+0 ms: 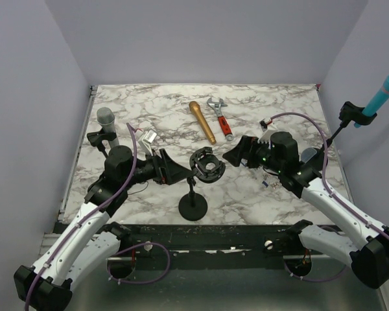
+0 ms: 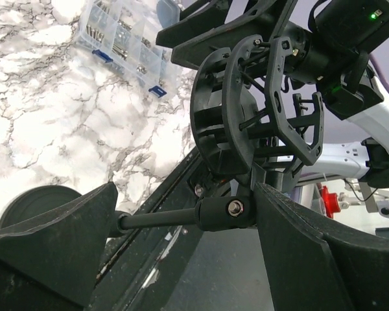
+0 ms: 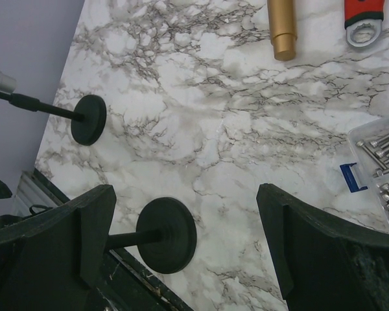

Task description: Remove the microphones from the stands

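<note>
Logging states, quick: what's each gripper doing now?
Left gripper: open, fingers straddling the stand pole.
Right gripper: open, holding nothing.

Red-handled wrench [image 1: 221, 117] flat on marble table [image 1: 149, 103]; clear screw box [image 2: 126, 44], blue latches.

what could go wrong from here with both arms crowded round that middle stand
1. The left tool sits open around the thin black stem under the empty black ring-shaped mic holder. A sideways pull might tip the stand on its small round black base.
2. The right tool hovers close to that holder, so the arms may collide.
3. The clear plastic screw box lies under the right arm and could get swept.
</note>
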`<act>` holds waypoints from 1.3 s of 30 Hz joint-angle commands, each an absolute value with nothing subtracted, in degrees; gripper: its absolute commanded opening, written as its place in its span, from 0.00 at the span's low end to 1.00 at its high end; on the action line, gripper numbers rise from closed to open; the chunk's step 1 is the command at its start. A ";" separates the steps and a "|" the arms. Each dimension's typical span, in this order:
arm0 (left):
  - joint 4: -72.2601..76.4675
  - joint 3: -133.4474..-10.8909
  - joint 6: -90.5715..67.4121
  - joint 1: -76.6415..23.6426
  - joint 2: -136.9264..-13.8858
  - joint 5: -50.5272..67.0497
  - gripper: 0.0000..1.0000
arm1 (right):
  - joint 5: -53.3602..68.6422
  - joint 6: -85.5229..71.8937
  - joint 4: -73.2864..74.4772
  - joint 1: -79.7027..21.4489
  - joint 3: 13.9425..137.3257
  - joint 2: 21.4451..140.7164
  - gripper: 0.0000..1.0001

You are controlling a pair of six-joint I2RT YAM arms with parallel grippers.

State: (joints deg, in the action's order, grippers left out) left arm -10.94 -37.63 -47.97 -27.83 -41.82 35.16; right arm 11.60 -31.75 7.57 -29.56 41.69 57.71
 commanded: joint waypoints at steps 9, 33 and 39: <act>-18.97 -28.91 -43.55 -27.96 -45.06 30.10 0.84 | 12.65 -32.35 4.40 -29.42 39.93 57.97 1.00; -17.02 -26.31 -43.77 -28.02 -44.66 28.86 0.85 | 12.91 -32.29 2.99 -29.43 38.68 59.12 1.00; -25.54 -37.98 -38.38 -28.02 -44.30 25.91 0.95 | 12.92 -32.04 2.94 -29.38 38.69 60.00 1.00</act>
State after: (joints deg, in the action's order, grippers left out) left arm -14.24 -30.65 -45.25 -27.99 -44.18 31.77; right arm 12.14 -32.14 4.29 -29.56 39.42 59.37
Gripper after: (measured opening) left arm 0.908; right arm 0.998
